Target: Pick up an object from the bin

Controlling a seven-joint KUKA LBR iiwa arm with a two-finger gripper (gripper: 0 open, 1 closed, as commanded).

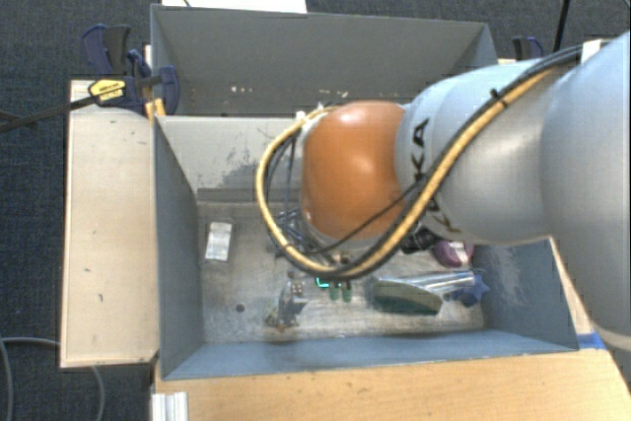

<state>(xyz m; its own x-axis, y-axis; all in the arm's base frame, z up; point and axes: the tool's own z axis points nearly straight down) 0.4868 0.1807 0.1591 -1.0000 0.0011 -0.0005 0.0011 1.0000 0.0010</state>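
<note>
- While the bin (182, 242) was read from left to right, with the gripper (289, 306) as landmark, a small white flat packet (218, 242) lay left of and behind the gripper, well apart from it.
- Gripper hung low over bare floor, below the arm's orange cover (350, 168). Whether it was wide or narrow: could not tell.
- Near the gripper's right lay a dark green oblong thing (404, 297), flat on the floor with its long side across. It was the closest candidate.
- Farther right of the gripper was a blue-ended piece (475, 289) with a clear shaft, close against the green thing; touching or not, could not tell. A purple lump (453, 254) sat right of and behind the gripper, partly under the arm.
- Judgement on handling: the green thing looked light and stiff, possibly with a smooth back that might slip. Best hold would be across its narrow width at mid-length, clear of the blue piece.
- Judgement on the packet: light, thin and probably limp, so hard to pinch where it lay flat.
</note>
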